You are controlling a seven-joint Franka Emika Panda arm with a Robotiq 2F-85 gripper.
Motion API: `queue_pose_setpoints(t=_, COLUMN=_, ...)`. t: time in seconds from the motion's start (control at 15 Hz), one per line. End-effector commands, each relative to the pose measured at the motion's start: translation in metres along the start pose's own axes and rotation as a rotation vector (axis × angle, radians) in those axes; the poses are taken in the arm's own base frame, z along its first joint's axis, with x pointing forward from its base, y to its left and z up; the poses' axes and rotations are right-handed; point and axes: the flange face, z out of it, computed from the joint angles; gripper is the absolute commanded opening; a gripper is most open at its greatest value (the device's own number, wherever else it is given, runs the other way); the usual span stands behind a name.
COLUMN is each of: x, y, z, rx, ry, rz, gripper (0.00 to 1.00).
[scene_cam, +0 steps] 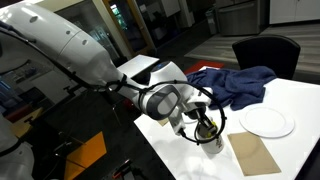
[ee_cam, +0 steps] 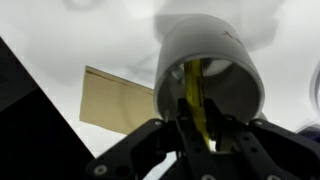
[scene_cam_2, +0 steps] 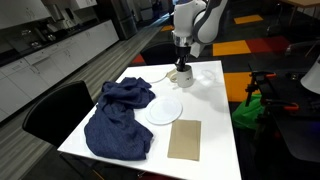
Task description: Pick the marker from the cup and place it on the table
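The whitish-grey cup (ee_cam: 215, 60) stands on the white table (scene_cam_2: 215, 100); it also shows in both exterior views (scene_cam: 211, 138) (scene_cam_2: 183, 76). The yellow marker (ee_cam: 192, 85) stands in the cup and rises between my fingers. My gripper (ee_cam: 194, 128) is directly above the cup with its fingers shut on the marker's upper part. In both exterior views the gripper (scene_cam: 203, 122) (scene_cam_2: 181, 63) reaches down to the cup's mouth and hides most of the marker.
A tan mat (scene_cam_2: 184, 138) (ee_cam: 112, 100) (scene_cam: 254, 153) lies next to the cup. A white plate (scene_cam_2: 164, 109) (scene_cam: 266, 121) and a crumpled blue cloth (scene_cam_2: 120, 118) (scene_cam: 235, 84) lie further along the table. A dark chair (scene_cam_2: 52, 112) stands at the table's edge.
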Motion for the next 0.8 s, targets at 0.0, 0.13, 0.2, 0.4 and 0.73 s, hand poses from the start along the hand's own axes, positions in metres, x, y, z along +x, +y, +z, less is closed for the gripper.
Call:
queue_pose_setpoints(t=0.0, x=-0.015, y=-0.003, z=-0.043, rx=0.002, ry=0.071, rz=0.007, gripper=0.05)
queue_pose_setpoints(t=0.13, x=-0.016, y=-0.004, z=-0.060, rx=-0.001, ry=0.107, rz=0.002, gripper=0.05)
queue_pose_setpoints(t=0.2, x=-0.018, y=-0.004, z=-0.071, rx=-0.002, ry=0.128, rz=0.003, gripper=0.05)
queue_pose_setpoints(t=0.4, x=-0.015, y=0.000, z=-0.101, rx=-0.025, ry=0.201, rz=0.000, gripper=0.05)
queue_pose_setpoints(t=0.73, x=-0.013, y=-0.009, z=-0.161, rx=-0.036, ry=0.363, rz=-0.021, gripper=0.05)
